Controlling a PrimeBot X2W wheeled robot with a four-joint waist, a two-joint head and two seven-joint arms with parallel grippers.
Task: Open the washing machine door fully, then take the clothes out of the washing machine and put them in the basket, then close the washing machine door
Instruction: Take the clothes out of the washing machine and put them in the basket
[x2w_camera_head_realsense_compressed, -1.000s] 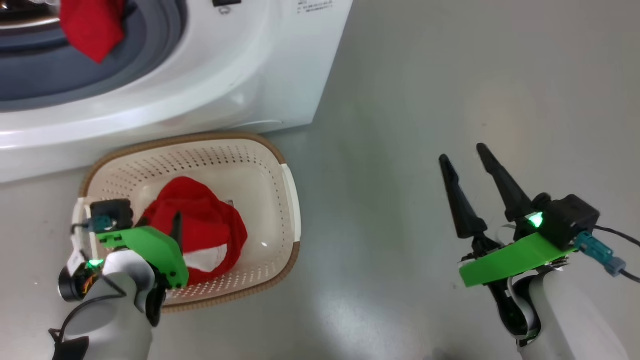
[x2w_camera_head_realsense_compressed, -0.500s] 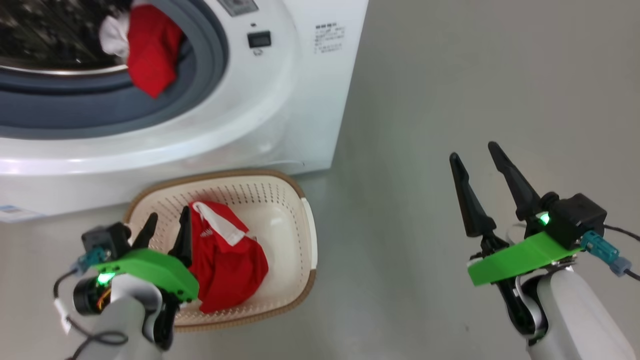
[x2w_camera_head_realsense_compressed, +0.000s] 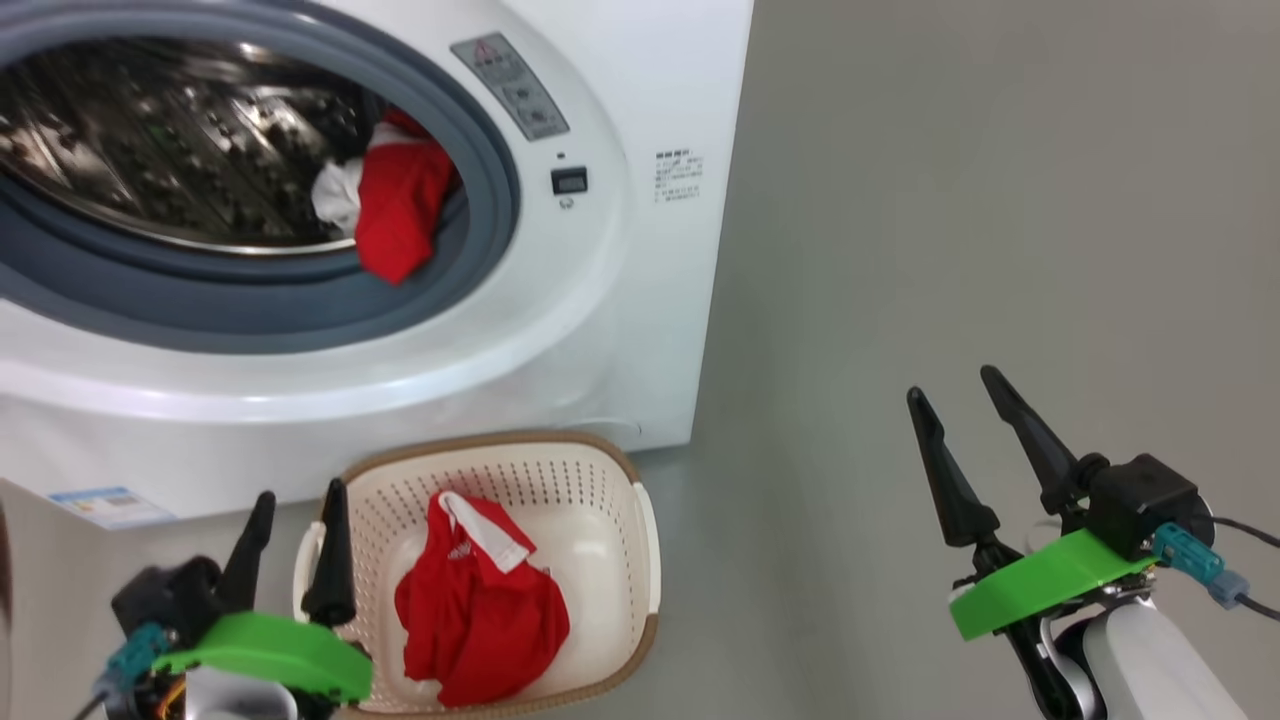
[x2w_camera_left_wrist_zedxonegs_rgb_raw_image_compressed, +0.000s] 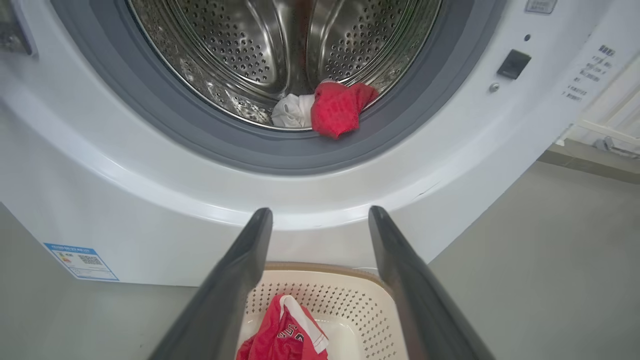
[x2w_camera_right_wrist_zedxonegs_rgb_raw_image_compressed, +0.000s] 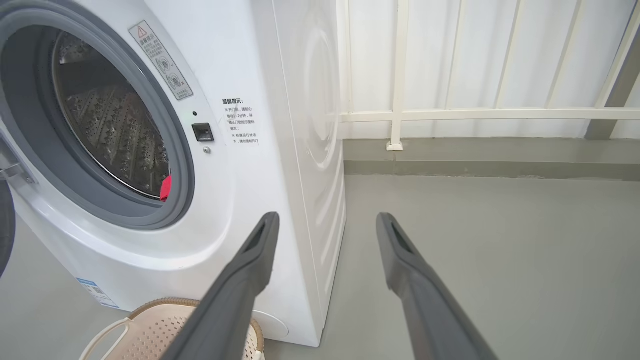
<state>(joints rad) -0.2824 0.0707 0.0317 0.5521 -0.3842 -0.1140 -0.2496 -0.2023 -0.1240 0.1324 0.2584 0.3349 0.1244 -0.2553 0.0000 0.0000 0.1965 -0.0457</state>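
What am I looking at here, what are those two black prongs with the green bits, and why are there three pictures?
This is a two-armed robot unloading laundry. The black prongs are the fingers of its grippers: the left gripper and the right gripper, both open and holding nothing. One picture looks down from a camera on the robot's head. The other two come from cameras on each wrist, looking along that gripper's own fingers. Ahead stands the washing machine with its opening uncovered. A red and white cloth lies at the drum's lip. On the grey floor in front sits the basket, with a red garment inside.
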